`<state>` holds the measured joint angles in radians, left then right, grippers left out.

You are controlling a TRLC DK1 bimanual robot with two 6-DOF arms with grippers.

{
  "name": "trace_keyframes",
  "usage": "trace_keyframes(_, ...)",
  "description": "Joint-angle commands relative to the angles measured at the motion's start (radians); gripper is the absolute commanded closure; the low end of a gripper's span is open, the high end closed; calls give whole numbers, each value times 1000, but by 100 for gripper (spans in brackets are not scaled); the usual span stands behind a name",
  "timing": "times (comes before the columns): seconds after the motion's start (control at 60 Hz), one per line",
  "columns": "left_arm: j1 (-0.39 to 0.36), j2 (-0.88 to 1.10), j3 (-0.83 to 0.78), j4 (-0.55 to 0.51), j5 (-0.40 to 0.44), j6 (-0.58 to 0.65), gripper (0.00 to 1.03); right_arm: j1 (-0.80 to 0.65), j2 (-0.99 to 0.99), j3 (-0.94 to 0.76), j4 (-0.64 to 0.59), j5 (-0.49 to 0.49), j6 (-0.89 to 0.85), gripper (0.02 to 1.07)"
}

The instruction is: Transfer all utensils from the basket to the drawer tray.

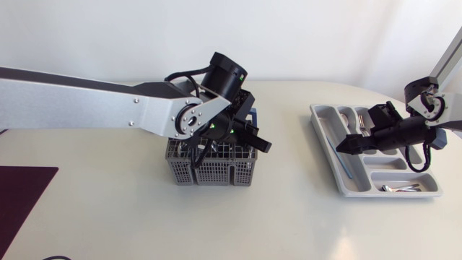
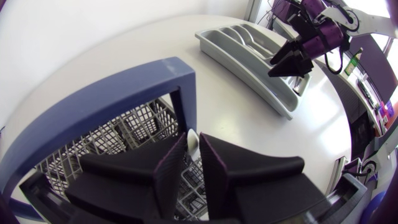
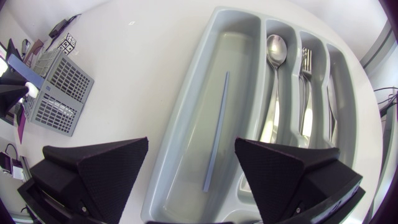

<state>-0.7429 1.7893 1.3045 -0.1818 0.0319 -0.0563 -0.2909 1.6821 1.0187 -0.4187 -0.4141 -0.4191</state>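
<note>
The grey mesh basket (image 1: 216, 172) with its blue handle (image 2: 124, 87) stands mid-table. My left gripper (image 2: 193, 149) reaches down into it, shut on the pale tip of a utensil (image 2: 193, 138) that shows between its fingertips; the rest of the utensil is hidden. The grey drawer tray (image 1: 321, 115) lies at the right. My right gripper (image 3: 193, 152) hovers open over the tray's long compartment (image 3: 186, 106) with nothing between its fingers. In the tray lie a thin blue stick (image 3: 216, 130), a spoon (image 3: 275, 50) and a fork (image 3: 306, 62).
A few more utensils (image 1: 401, 188) lie in the tray's short end compartment. A dark maroon mat (image 1: 22, 195) covers the table's front left corner. Bare white tabletop separates basket and tray.
</note>
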Motion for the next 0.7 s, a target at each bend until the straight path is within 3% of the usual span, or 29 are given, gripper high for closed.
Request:
trace_keyframes(0.0,8,18,18,2,30,-23,96,-2,-28,-26,-5,-2,2,7)
trace_keyframes(0.433,27,-73,-53,35,100,-57,100,-2,-53,-55,-2,-2,-9,7)
trace_keyframes(0.683,76,-120,-59,70,264,-143,100,1,-71,-63,-8,-8,-9,7)
